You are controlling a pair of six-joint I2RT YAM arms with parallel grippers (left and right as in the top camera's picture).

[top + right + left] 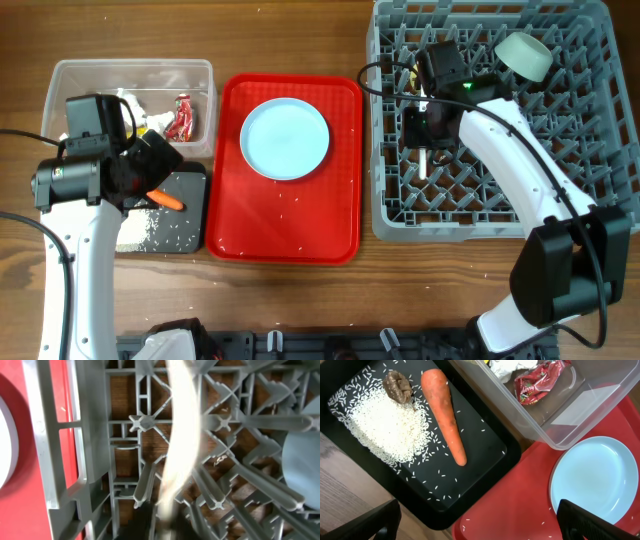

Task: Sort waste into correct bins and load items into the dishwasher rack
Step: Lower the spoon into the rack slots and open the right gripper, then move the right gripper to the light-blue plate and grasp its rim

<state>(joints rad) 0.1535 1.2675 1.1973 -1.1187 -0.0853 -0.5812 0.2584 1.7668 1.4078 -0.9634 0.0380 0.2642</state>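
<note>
The spoon (pixel 181 435) is held by the right gripper (pixel 427 146), lengthwise above the rack (pixel 560 205) (left gripper (pixel 477 510) is spread wide).

Left tool (pixel 478 510) spread wide; right tool (pixel 424 148) pinching white spoon (pixel 182 435).

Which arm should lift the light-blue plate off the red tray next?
Left. The left pincer hangs open and empty beside the plate, while the right pincer is over the dishwasher rack, apparently gripping the white spoon.
</note>
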